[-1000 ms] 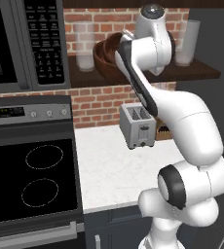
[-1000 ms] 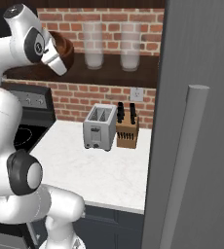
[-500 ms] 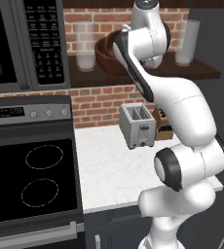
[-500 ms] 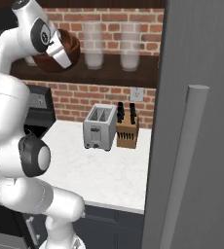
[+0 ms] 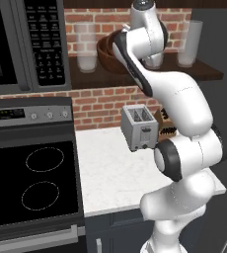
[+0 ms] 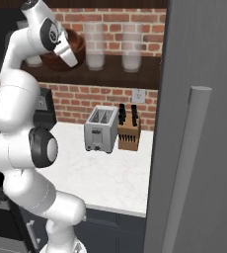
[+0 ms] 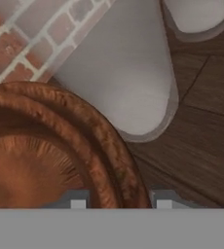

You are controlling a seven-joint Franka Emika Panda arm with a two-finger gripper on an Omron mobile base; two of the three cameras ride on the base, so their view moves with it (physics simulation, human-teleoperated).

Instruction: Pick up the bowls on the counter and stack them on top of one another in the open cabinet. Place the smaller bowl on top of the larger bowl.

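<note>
pincer point(image 7: 118, 203) straddling both nested rims, smaller bowl point(image 7: 31, 170) sitting inside larger bowl point(image 7: 116, 146) on open cabinet point(image 7: 201, 141) shelf; clamped or not, cannot tell.

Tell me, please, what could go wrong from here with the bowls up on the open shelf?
1. The gripper straddles the rims of the smaller bowl and the larger bowl beneath it; pulling away carelessly could drag or tip the stack.
2. A frosted glass stands close beside the bowls on the open cabinet; a sideways swing of the hand might knock it over.
</note>
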